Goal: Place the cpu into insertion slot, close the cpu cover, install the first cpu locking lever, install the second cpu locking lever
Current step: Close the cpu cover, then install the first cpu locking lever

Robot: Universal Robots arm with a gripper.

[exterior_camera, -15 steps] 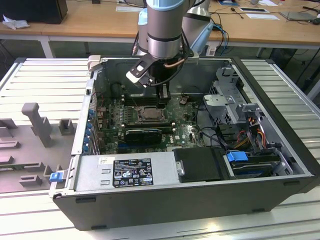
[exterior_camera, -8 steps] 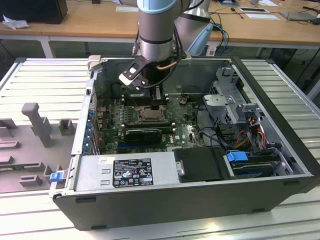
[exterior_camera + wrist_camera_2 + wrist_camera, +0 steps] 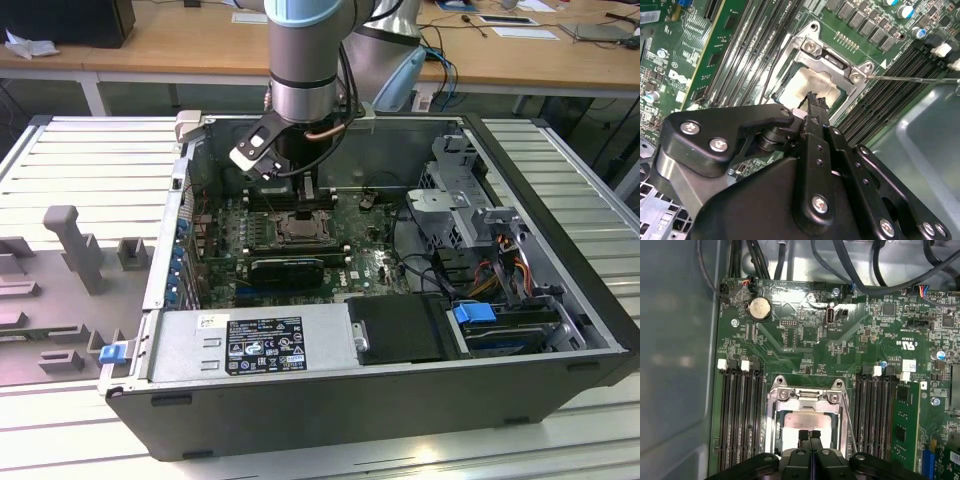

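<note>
Item one, a ridged metal table [image 3: 560,150], carrying everything else, with grey moulded holders [image 3: 75,245] standing on it toward the exterior view's left. Item two, an open computer case [image 3: 400,400] lying on its side on that table, its inside facing up. Item three, my arm [image 3: 305,60], reaching straight down into the case from above. Item four, a grey power supply [image 3: 250,340] along the case's near wall in the exterior view. Item five, the green motherboard [image 3: 805,340] on the case floor. Item six, my gripper [image 3: 810,434], black, hanging just over the socket; its fingertips [image 3: 815,100] are pressed together and clasp nothing (whether they touch the chip below I cannot tell). Item seven, banks of long black memory slots [image 3: 740,415] flanking the socket on both sides. Item eight, the insertion slot [image 3: 300,230], near the middle of the board, directly under my gripper. Item nine, the cpu cover [image 3: 807,396], a silvery frame lying down flat over the slot. Item ten, the cpu [image 3: 807,421], seated in the slot, its pale face showing through the cover's window. Item eleven, a thin wire locking lever [image 3: 910,78], sticking out from one corner of the socket across the neighbouring memory slots. Item twelve, a round coin battery [image 3: 760,308] near the board's edge, well apart from the socket.
</note>
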